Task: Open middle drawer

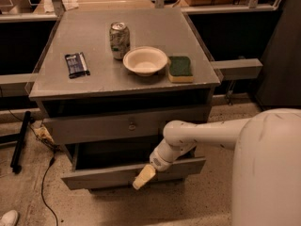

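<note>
The middle drawer stands partly out of the cabinet. Its grey front sits forward of the closed upper drawer, and a dark strip of its inside shows behind it. The claw sits against the centre of that front, where a knob like the one on the drawer above would be, so it is probably placed there to pull on the handle. The handle itself is covered. Whether the claw is wide, narrow or clamped on it cannot be told.

The white arm reaches in low from the robot's body at the right and bends down to the drawer front. That suits a straight outward pull along the drawer's travel. By the look of it the drawer is already well open, and the task is near its end.

The grey counter on top of the cabinet carries 4 things, all set back from the front edge and clear of the arm:
- a soda can
- a pale bowl just beside the can
- a green and yellow sponge, close against the bowl
- a dark wrapped packet, apart at the left

The floor is speckled and pale. A black cable trails over it at the left, and the tip of a white shoe shows in the corner.
</note>
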Tool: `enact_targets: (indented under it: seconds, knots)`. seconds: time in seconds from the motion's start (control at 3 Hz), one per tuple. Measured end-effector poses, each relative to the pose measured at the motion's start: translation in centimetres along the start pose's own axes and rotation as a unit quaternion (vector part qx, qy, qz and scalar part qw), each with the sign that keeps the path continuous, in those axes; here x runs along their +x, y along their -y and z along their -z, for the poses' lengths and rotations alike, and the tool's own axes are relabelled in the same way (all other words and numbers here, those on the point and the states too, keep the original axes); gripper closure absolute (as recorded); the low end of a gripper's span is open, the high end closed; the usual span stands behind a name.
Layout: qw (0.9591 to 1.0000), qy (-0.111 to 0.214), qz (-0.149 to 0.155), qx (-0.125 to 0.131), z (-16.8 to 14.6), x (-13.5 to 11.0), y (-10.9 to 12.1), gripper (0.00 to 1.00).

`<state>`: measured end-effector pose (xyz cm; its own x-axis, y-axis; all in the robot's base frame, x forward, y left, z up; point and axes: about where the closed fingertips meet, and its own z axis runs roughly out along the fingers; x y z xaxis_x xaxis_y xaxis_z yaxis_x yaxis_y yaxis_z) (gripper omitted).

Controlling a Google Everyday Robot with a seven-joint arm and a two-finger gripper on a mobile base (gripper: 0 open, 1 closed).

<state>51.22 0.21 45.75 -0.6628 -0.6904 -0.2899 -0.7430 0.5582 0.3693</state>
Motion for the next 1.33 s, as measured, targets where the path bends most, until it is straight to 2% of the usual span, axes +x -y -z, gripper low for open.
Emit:
enact_targets:
  seconds: [0.33, 0.67, 1.0, 1.33]
  knots:
    - [0.9999, 0.011, 0.011, -0.002, 0.4, -1.0, 0.1, 0.0]
    - [0.9973, 0.044, 0.052, 0.029, 3.5, -5.6, 0.6, 0.0]
    - [0.9973, 0.044, 0.052, 0.029, 3.5, -5.6, 0.6, 0.0]
    - [0.9988, 0.017, 0.04, 0.022, 0.9, -3.1, 1.1, 0.0]
